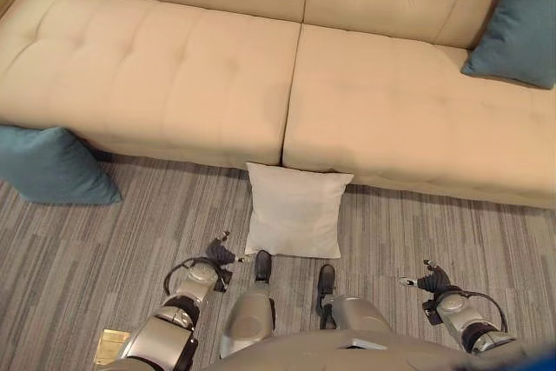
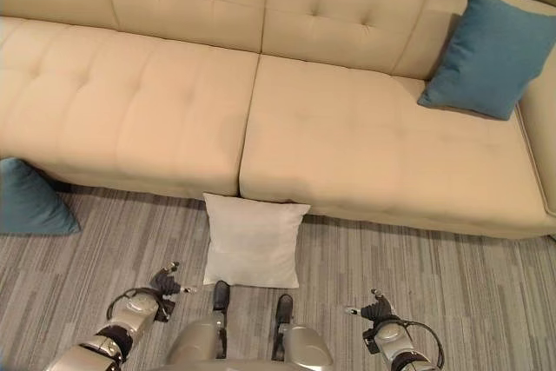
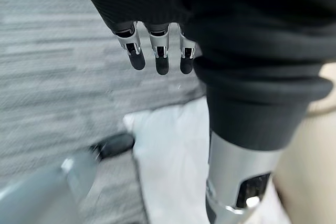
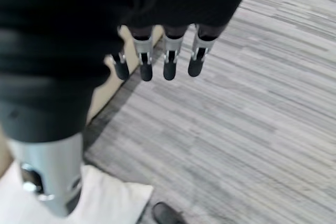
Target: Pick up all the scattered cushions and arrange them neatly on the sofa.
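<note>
- Sofa first: I see a long beige tufted fabric sofa (image 1: 217,67) spanning the upper half of the head views, its two seat cushions meeting at a seam near the middle.
- I see a square white fabric cushion (image 1: 295,212) on the grey striped carpet floor (image 1: 452,232), just below centre of the frame; its upper edge touches the sofa's front right under that seam.
- I see a teal fabric cushion (image 1: 52,165) at the left edge, on the floor, with its upper part against the sofa's front corner.
- I see a second teal fabric cushion (image 2: 491,51) at the upper right, on the seat and leaning against the backrest.
- My left hand (image 1: 219,254) sits at the lower left of centre, just left of the white cushion's lower corner, apart from it and above the carpet. In its wrist view the fingers (image 3: 161,56) hang straight and spread, holding nothing, with the white cushion showing beyond them.
- My right hand (image 1: 432,281) sits at the lower right, well apart from the white cushion, over bare carpet. In its wrist view the fingers (image 4: 169,59) are straight and relaxed with nothing between them, and a corner of the white cushion shows at the lower left of that frame.
</note>
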You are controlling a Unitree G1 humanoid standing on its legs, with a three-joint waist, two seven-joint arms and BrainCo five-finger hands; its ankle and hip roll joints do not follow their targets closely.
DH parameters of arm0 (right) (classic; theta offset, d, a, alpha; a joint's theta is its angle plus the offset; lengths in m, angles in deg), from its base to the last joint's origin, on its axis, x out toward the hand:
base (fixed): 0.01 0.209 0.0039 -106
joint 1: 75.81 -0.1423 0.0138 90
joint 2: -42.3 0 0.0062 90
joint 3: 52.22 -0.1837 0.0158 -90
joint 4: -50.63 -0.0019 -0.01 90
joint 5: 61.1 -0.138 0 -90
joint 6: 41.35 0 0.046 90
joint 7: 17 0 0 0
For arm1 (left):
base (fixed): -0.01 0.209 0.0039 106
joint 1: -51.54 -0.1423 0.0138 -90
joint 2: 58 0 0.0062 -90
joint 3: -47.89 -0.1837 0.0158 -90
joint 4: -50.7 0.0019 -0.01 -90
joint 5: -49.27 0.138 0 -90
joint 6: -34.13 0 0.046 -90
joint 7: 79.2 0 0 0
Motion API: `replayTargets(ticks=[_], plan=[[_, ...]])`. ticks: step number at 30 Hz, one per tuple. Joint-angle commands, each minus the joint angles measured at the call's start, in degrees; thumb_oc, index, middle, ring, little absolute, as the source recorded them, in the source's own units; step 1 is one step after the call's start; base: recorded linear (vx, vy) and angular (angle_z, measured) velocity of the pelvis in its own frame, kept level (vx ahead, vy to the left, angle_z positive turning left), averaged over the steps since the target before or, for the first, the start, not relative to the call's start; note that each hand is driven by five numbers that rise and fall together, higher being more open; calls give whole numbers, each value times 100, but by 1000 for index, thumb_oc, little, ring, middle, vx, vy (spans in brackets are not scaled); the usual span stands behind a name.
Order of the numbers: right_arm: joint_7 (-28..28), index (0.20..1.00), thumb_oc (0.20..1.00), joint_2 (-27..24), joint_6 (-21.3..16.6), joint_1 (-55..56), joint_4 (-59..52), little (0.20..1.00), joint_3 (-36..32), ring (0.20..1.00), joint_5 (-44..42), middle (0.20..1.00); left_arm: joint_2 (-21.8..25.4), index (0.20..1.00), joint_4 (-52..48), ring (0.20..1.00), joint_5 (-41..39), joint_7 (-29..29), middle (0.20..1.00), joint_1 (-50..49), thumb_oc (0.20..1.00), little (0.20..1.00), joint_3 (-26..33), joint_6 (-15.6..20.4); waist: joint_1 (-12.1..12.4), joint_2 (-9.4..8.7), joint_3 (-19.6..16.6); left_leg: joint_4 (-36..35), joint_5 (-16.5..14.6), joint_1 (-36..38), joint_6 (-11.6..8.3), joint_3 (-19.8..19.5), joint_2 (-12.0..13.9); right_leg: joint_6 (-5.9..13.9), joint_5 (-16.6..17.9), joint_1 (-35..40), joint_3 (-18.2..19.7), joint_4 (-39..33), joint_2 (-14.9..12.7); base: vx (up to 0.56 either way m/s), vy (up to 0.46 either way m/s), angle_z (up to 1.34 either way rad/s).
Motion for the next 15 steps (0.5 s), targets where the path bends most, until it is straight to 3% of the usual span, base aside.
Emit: replayTargets(ticks=[1, 7, 10, 12, 15], plan=[[-104, 1000, 1000, -129, -47, -22, -90, 1000, 106, 1000, -210, 1000, -54, 1000, 163, 1000, -34, 54, 1000, -198, 1000, 1000, 109, 79, 145, -89, -145, 1094, -775, -538, -114, -80, 112, 600, 57, 72, 73, 129, -388, -5, -2, -10], [-111, 1000, 1000, -160, -65, -69, -147, 1000, 174, 1000, -191, 1000, -44, 1000, 120, 1000, -82, 62, 1000, -194, 1000, 1000, 82, 96, 174, -79, -180, 786, -660, -368, -121, -39, 174, 615, 115, 83, 57, 39, -360, -19, -48, -12], [-134, 1000, 1000, -187, -104, -109, -261, 1000, 234, 1000, -164, 1000, -66, 1000, 79, 1000, -141, 39, 1000, -177, 1000, 1000, 46, 117, 143, -54, -139, 547, -435, -325, -218, -101, 231, 513, 22, 73, 89, -21, -220, -142, -150, 5], [-173, 1000, 1000, -298, -147, -143, -305, 1000, 222, 1000, -243, 1000, -111, 1000, 93, 1000, -162, 15, 1000, -141, 1000, 1000, -6, 139, 120, 2, -12, 510, -72, -596, -395, -348, 237, 399, -47, 44, 58, -199, -17, -237, -151, 72], [-158, 1000, 1000, -373, -152, -125, -229, 1000, 169, 1000, -243, 1000, -231, 1000, 136, 1000, -213, -35, 1000, -109, 1000, 1000, -48, 135, 42, 48, 4, 577, -166, -644, -340, -418, 212, 371, -9, 41, -173, -208, -47, -90, 7, 77]])
